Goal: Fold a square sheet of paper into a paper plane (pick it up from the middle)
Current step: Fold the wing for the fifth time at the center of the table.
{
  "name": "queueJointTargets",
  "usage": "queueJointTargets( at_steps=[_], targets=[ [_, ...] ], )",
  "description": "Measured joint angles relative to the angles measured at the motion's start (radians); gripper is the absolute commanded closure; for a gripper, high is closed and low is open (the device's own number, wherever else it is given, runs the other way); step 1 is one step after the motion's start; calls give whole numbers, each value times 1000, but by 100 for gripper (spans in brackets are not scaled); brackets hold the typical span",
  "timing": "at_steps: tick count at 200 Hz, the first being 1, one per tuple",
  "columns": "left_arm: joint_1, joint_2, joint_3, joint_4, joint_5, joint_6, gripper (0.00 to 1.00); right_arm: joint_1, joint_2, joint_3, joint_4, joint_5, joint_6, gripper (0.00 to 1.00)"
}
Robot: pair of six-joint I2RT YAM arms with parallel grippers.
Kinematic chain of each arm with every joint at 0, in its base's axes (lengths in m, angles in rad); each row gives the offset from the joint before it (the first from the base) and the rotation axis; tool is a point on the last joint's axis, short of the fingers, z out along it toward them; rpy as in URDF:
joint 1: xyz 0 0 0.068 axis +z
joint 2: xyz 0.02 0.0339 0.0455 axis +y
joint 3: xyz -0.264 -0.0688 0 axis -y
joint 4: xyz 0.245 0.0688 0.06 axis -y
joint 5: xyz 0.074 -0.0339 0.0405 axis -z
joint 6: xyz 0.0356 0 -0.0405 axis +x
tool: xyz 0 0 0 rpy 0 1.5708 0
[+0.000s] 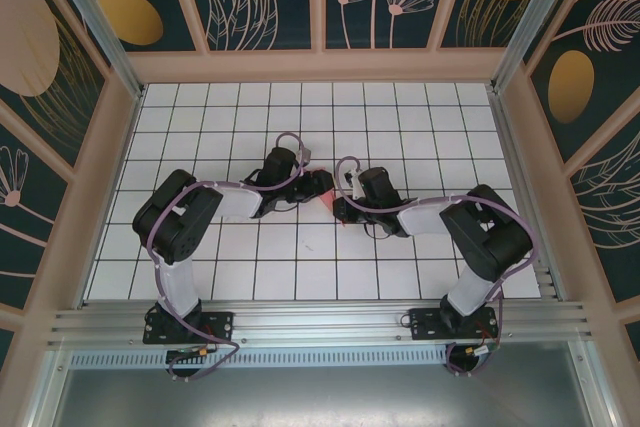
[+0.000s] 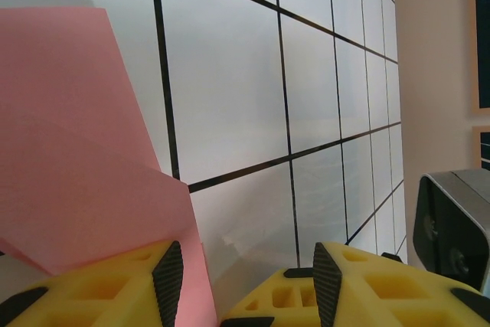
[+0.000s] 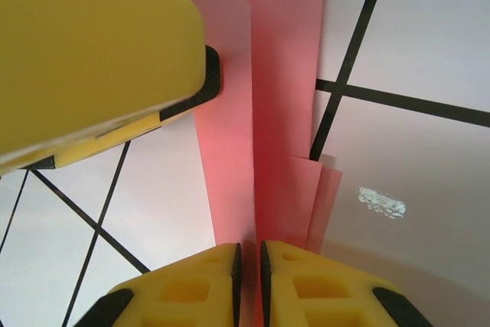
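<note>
The paper plane [image 3: 283,74] is the salmon-pink sheet folded into a narrow layered strip with a centre crease. It stands on edge over the white grid table. My right gripper [image 3: 249,266] is slightly open around its centre crease, with the paper between the two pads. In the top view the paper plane [image 1: 322,189] sits between both grippers at mid-table. My left gripper [image 2: 249,281] is open, its jaws wide apart. A flap of the pink paper [image 2: 69,151] runs down beside the inner face of its left finger [image 2: 164,273]. One yellow left finger [image 3: 92,51] hangs just left of the paper.
The white grid table [image 1: 400,117] is boxed in by wooden walls [image 1: 320,65] at the back and sides. The grey housing of the right wrist [image 2: 455,223] sits close at the right of the left wrist view. Both arms [image 1: 180,217] [image 1: 490,232] reach inward from the near edge.
</note>
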Motion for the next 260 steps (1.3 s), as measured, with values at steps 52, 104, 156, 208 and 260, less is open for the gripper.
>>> queueJointTargets(
  at_steps=[52, 104, 156, 208, 260],
  targets=[
    [0, 10, 14, -5, 0, 0, 49, 0, -1, 2, -16, 5, -19, 69],
    [0, 17, 16, -9, 0, 0, 49, 10, -1, 26, -53, 18, -51, 76],
    [0, 17, 25, -22, 0, 0, 49, 22, 3, 33, -60, 19, -69, 65],
    [0, 17, 27, -23, -1, 0, 50, 63, 1, 33, -76, 123, -137, 58],
    [0, 17, 32, -29, 0, 0, 50, 71, 1, 34, -83, 174, -187, 79]
  ],
)
